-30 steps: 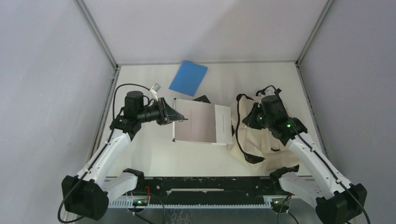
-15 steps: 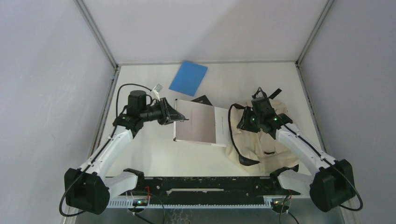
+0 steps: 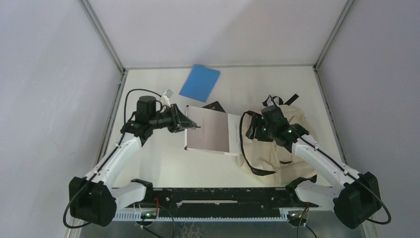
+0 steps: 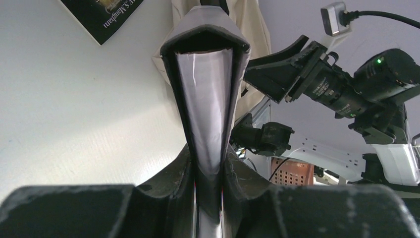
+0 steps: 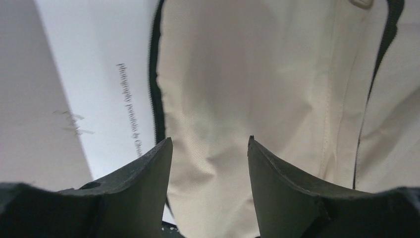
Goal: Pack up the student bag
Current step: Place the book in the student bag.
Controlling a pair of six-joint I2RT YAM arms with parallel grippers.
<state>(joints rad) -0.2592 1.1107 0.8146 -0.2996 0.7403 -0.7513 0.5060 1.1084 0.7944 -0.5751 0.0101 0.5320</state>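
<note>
On the counter's (image 3: 163,158) right side, see the student bag (image 3: 270,153) slumped beneath the released right tool (image 5: 209,140). Just left, touching its black-edged mouth, note a grey book (image 3: 210,131), clenched in the left tool (image 4: 208,178), long axis aimed bagward. Probably needs that mouth spread first.

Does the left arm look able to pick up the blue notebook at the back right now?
Probably not yet: the left gripper is clamped on the large grey book, so its jaws are occupied. Otherwise the way to the blue notebook looks unobstructed.
</note>
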